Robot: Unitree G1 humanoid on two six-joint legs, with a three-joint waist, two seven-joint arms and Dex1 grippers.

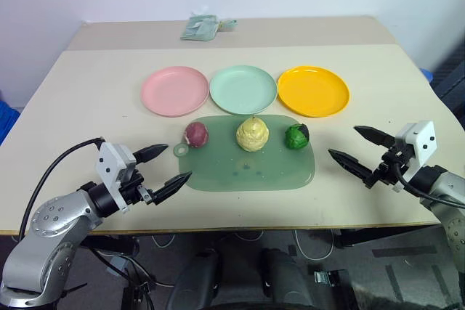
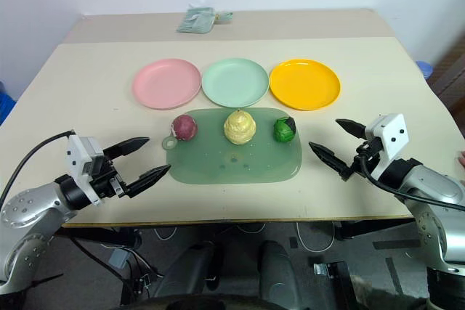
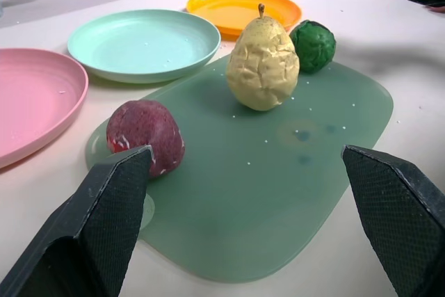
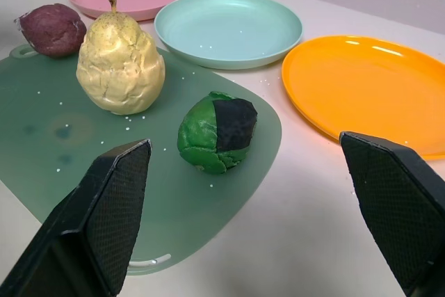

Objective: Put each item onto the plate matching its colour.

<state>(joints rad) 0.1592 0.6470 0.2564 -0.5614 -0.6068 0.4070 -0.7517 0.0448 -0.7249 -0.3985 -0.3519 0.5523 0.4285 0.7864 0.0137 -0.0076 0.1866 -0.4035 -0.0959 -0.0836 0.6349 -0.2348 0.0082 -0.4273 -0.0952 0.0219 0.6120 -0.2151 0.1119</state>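
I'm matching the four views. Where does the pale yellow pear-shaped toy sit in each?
Left eye: pale yellow pear-shaped toy, centre, on the translucent green mat.
Right eye: centre.
Left wrist: upper middle.
Right wrist: upper left.
Shared landmark: mint green plate just beyond it.

Both arms reach forward from the near side, one at each side of the scene, elbows bent and wrists turned inward. The left gripper (image 1: 166, 165) sits at the near left, its two black fingers (image 1: 152, 152) spread wide apart and pointing right and slightly away, with nothing between them. The right gripper (image 1: 361, 149) sits at the near right, its fingers (image 1: 373, 135) equally wide apart, aimed left, also holding nothing.
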